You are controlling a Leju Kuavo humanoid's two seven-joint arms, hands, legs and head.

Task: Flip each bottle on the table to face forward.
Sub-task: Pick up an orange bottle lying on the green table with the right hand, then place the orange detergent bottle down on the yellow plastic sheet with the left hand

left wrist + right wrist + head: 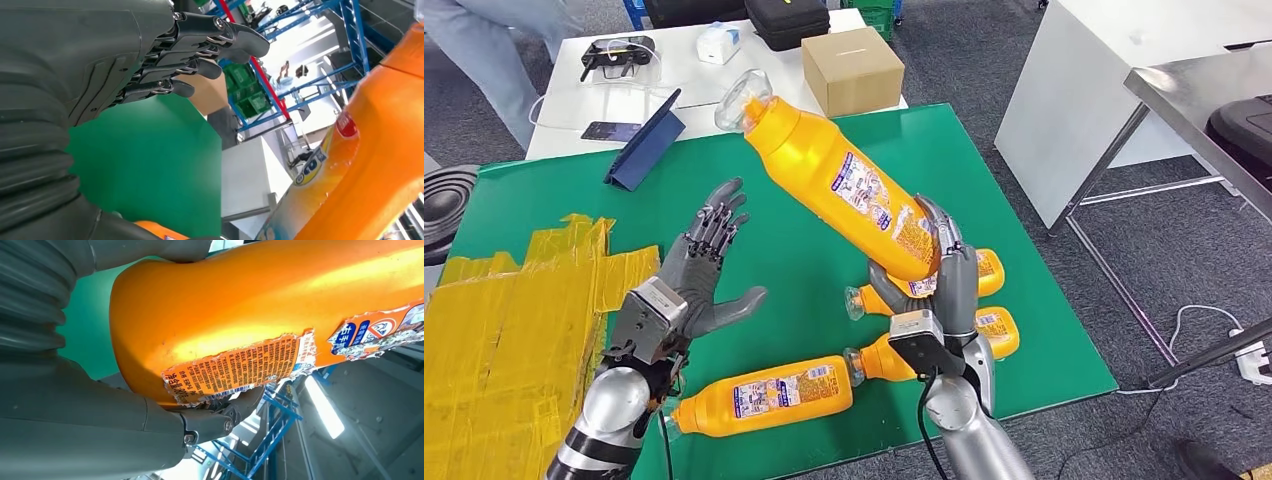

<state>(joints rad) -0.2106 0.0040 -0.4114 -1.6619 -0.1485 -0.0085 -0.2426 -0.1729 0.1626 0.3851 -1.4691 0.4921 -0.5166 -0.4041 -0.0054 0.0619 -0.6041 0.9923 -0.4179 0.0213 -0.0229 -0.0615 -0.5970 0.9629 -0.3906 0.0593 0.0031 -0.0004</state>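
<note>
My right hand [946, 290] grips the base of a large orange bottle [844, 185], lifted and tilted with its clear cap toward the far left; its torn label [240, 367] faces the wrist camera. The same bottle [370, 150] fills one side of the left wrist view. My left hand [699, 275] hovers open over the green table [544, 195], fingers [200, 50] spread, left of the raised bottle. Three more orange bottles lie flat near the front edge: one [769, 395] by my left forearm, two [989, 330] [987, 270] behind my right hand.
Yellow tape patches [504, 320] cover the table's left part. Behind it, a white table [694, 75] carries a cardboard box [852, 68], a phone [609, 130] and a black case [789, 20]; a blue tablet case stands on the green table's back edge. Grey tables [1114, 80] stand at right. A person [494, 50] stands at far left.
</note>
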